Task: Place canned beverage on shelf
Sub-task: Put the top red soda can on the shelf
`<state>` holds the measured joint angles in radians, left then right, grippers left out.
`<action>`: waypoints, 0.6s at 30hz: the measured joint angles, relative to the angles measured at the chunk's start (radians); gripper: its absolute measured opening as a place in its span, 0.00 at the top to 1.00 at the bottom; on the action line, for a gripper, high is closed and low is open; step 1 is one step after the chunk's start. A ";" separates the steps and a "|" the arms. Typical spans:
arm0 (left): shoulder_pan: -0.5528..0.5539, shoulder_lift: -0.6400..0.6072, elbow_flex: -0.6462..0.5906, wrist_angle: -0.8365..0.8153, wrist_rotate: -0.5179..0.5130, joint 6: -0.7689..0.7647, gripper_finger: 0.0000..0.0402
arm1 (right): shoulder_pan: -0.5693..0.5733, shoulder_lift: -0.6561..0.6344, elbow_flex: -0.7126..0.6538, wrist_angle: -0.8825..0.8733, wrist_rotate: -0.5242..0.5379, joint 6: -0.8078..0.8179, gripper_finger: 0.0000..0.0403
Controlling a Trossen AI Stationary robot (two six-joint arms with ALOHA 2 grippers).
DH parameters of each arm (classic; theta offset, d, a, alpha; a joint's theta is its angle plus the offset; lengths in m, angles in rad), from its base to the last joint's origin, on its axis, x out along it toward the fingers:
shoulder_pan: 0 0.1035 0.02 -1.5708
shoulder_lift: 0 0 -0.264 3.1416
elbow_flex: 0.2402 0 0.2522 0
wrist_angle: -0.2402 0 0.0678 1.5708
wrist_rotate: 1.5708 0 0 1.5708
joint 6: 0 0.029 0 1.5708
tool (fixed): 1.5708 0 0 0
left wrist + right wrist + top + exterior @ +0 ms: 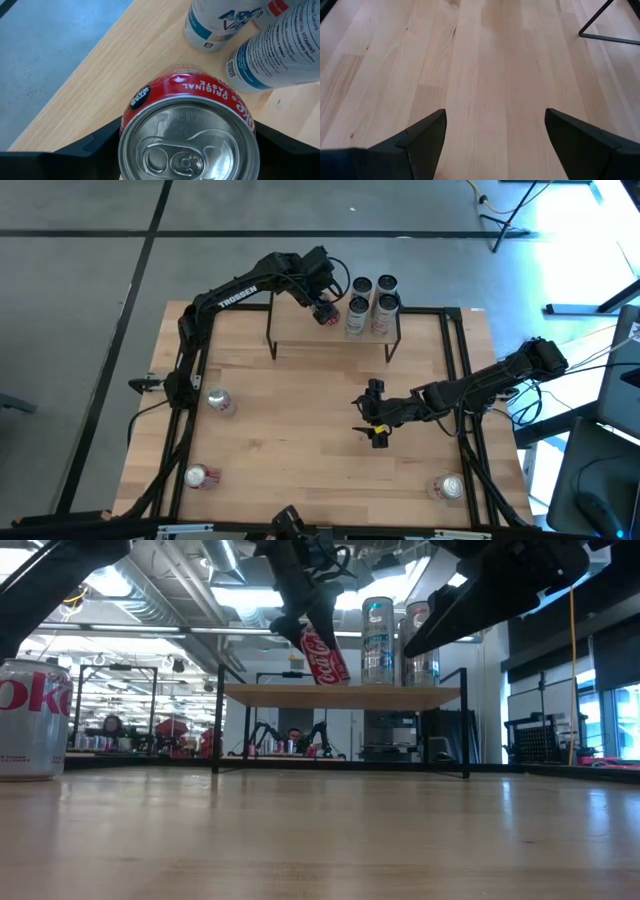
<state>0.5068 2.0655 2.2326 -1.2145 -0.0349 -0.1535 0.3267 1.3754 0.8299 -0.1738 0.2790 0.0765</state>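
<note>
My left gripper (326,312) is shut on a red cola can (322,655) over the shelf (340,696), a raised rack with a light plank top and thin black legs at the table's far side. The can is tilted, its lower end at the plank just left of several tall silver-and-blue cans (372,305) standing on the shelf's right part. In the left wrist view I see the can's top with the pull tab (187,137). My right gripper (375,412) hangs open and empty over the middle of the table. My left gripper pinches the red can's upper wall (125,125) between its two fingers, one on each side just below the rim. The fingers come from above, slanting down. The can is tilted, top leaning toward the table's left, its bottom edge (338,680) at the plank; whether it rests there I cannot tell.
Loose cans lie on the table: a silver cola can at the left (221,402), a red-and-silver one near left (197,476), one near right (449,487). The shelf's left part (295,310) is bare plank. The shelf's black legs (607,35) stand ahead of my right gripper.
</note>
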 joint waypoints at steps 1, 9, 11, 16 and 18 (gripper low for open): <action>0.000 0.000 0.000 0.002 0.000 0.000 0.26 | 0.000 0.000 0.000 0.000 0.000 0.000 0.20; 0.000 0.000 0.000 0.006 0.000 0.003 0.19 | 0.000 0.000 0.000 0.000 0.000 0.000 0.20; 0.000 0.000 0.000 0.011 0.000 0.004 0.16 | 0.000 0.000 0.000 0.000 0.000 0.000 0.20; 0.000 0.000 0.000 0.011 0.000 0.005 0.14 | 0.000 0.000 0.000 0.000 0.000 0.000 0.20; 0.000 0.000 0.000 0.017 0.000 0.005 0.14 | 0.000 0.000 0.000 0.000 0.000 0.000 0.20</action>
<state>0.5072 2.0655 2.2326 -1.1975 -0.0353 -0.1488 0.3267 1.3750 0.8296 -0.1738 0.2790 0.0765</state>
